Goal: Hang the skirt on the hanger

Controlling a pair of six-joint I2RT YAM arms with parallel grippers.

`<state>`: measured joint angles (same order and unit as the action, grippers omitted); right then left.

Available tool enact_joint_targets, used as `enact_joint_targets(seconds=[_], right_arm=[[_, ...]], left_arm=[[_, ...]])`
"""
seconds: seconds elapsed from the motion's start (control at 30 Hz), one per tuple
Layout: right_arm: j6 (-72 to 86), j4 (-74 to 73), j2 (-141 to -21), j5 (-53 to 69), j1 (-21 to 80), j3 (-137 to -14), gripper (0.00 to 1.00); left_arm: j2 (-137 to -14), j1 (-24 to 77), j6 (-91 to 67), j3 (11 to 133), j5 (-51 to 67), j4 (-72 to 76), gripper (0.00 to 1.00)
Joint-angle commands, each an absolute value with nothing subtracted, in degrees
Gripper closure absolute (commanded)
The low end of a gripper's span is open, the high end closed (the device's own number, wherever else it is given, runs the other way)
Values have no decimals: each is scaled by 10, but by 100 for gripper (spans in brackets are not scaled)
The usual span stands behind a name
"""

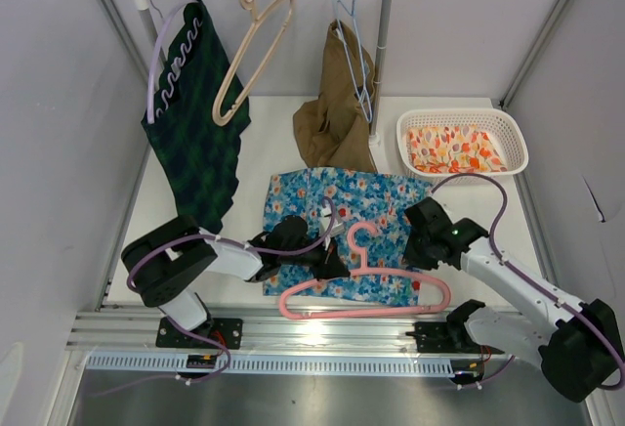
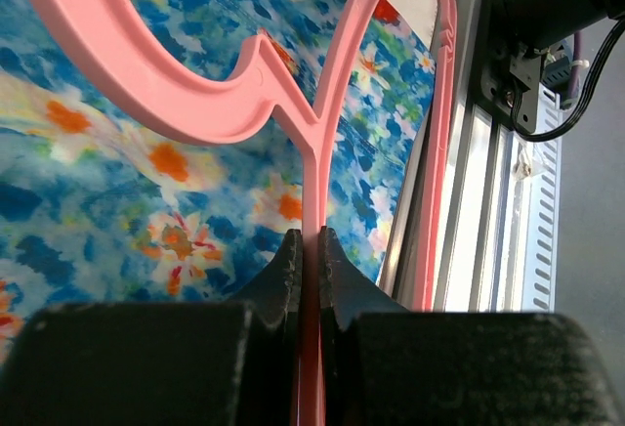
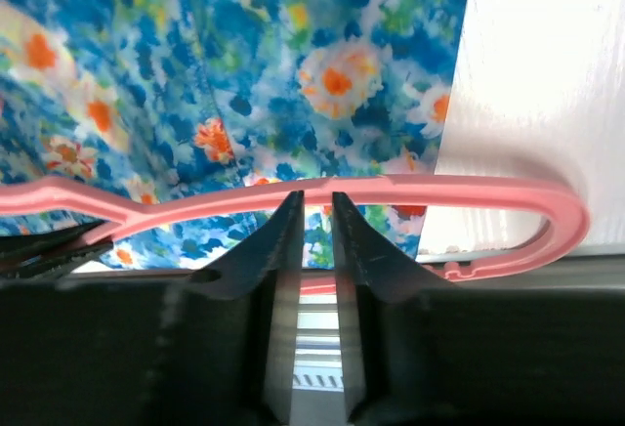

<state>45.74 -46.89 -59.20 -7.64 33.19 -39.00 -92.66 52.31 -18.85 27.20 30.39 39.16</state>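
- The skirt (image 1: 312, 196) lies flat in the middle of the bench (image 1: 469, 201), its near hem close to the near edge. It is not yet on anything.
- The pink hanger (image 1: 366, 312) lies on top of the skirt's near half. Its long axis runs along the near edge and its hook points toward the far edge.
- The left fingers (image 2: 293, 265) are clamped tight on the hanger's thin bar on the left-hand side, near the neck. That arm holds the hanger.
- The right gripper (image 3: 314, 201) stands over the hanger's right shoulder bar, with only a narrow slit between its jaws. No cloth is caught in that slit.
- The right jaws close along the bar, not across it. By my reading they are set to pinch fabric just beside the bar rather than the plastic itself.
- In the right wrist view the hanger's right end loops past the skirt's right edge onto bare bench. The cloth lies to the left of that loop and beyond it.
- The right arm is the free one and the nearer to the skirt's right edge — so the coming move likely falls to it.
- That move is probably to feed cloth through or over the bar while the left arm steadies the hanger.
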Motion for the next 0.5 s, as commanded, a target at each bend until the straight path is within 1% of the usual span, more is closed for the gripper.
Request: enact_joint_targets(seconds=[0.0,0.07,0.27,0.43,0.47], right_arm=[[438,-509,-581,-69,341,-408,71],[446,-512,-567,-69,352,-390,66],[500,-515,-535,-68,386,-357,61],[524,-508,-541,-79,402,-320,55],[529,-505,-541,-78,403,-316,51]], left_arm=[[-921,515,-154,286,301,381,100],[-928,518,-155,286,309,384,100],[-939,527,-160,297,305,381,100],[-946,530,-163,303,301,381,100],[-947,530,-163,303,298,381,100]])
